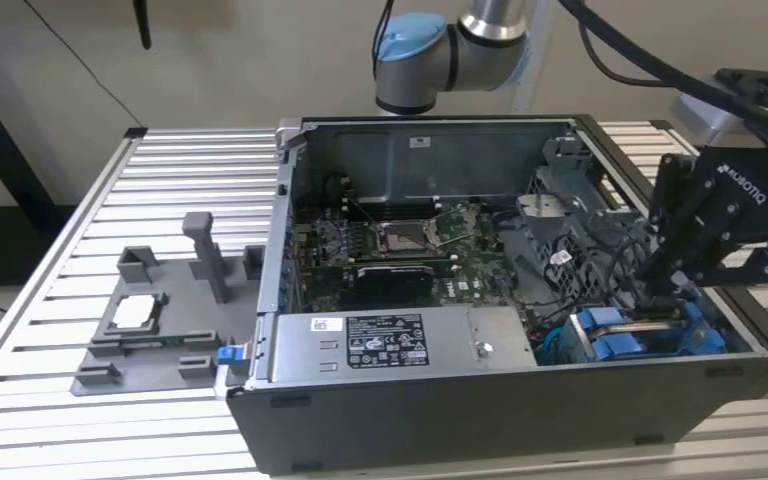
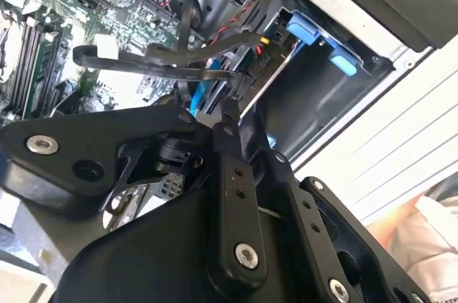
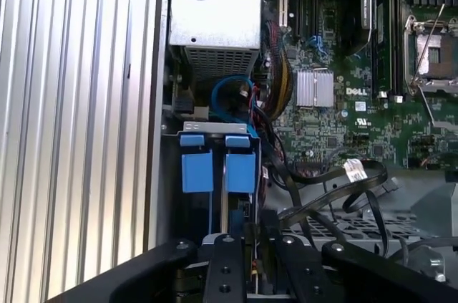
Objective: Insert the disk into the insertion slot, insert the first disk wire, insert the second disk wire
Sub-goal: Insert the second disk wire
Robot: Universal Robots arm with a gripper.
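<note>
The disk [image 1: 611, 338], in its blue carrier, stands on edge in the insertion slot at the case's corner nearest the exterior view's right. Its blue end tabs [image 3: 197, 172] sit side by side in the first wrist view and also appear in the second wrist view [image 2: 304, 31]. My gripper [image 1: 658, 298] reaches down into the bay at the disk's end. Its fingers [image 2: 230, 106] are drawn together on the end of a flat black disk wire [image 2: 157, 63] carrying a white tag [image 3: 354, 170]. A blue wire [image 3: 229, 95] and a red-and-black bundle [image 2: 250, 13] lie close by.
The open computer case [image 1: 491, 400] sits on a slatted metal table [image 1: 64, 250]. Inside are the motherboard [image 1: 398, 245] and a grey labelled power-supply box [image 1: 384, 345]. A grey fixture [image 1: 157, 320] stands on the table at the exterior view's left. The arm [image 1: 438, 50] rises behind the case.
</note>
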